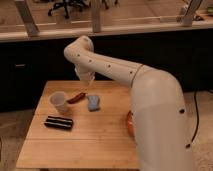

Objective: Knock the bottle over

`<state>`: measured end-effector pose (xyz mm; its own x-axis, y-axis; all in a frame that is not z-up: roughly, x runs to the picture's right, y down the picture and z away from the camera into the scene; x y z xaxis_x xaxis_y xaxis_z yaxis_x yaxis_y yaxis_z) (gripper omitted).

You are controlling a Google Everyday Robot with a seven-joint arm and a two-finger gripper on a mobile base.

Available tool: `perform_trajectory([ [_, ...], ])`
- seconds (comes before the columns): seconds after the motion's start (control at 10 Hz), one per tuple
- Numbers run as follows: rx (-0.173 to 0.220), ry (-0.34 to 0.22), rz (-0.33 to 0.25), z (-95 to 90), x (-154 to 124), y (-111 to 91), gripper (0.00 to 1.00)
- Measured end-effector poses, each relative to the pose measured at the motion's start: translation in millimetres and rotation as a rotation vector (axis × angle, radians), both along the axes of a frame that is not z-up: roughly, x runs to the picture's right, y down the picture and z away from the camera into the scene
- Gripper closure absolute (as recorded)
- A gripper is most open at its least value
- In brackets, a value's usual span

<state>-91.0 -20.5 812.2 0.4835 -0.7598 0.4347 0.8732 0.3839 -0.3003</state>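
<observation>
My gripper hangs at the end of the white arm, above the back middle of the wooden table. It is above and between a red-orange item and a blue item. A translucent white cup stands upright at the back left of the table, to the lower left of the gripper. I cannot make out a clear bottle with a narrow neck; it is hidden or out of view.
A flat black object lies at the left front of the cup. An orange thing peeks out at the table's right side behind my arm's large white link. A dark counter wall runs behind the table.
</observation>
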Motion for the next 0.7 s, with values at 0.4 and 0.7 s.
perform_trajectory([
  [0.4,-0.020,0.044,-0.027,-2.6,11.1,-7.6,0.98],
  [0.7,-0.090,0.039,0.011,-0.3,30.3,-18.9,0.98],
])
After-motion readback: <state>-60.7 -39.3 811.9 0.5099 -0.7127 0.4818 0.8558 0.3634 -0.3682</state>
